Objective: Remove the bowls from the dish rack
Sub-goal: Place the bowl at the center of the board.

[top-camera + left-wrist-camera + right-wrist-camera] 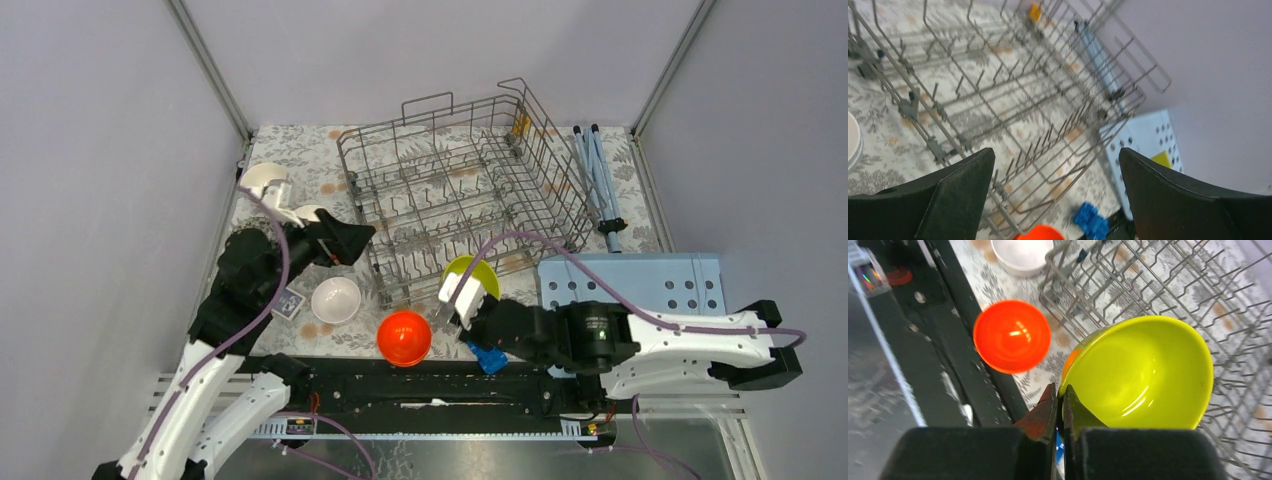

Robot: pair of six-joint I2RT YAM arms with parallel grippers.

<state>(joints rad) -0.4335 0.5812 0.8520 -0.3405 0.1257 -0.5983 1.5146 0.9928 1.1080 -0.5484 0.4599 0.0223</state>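
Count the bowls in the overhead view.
5. White bowl and orange bowl on the table before the dish rack; yellow-green bowl in the right fingers; two pale bowls left of the rack, partly behind the left arm, which may hide more.

From above and behind the arms (690,345) we looked down on the whole table (300,145). Our left wrist view faced out between its fingers (948,200) across the rack (1023,100); our right wrist view sat close over the green bowl (1143,375) at its fingers (1040,415). All three shared the rack and orange bowl (404,337).
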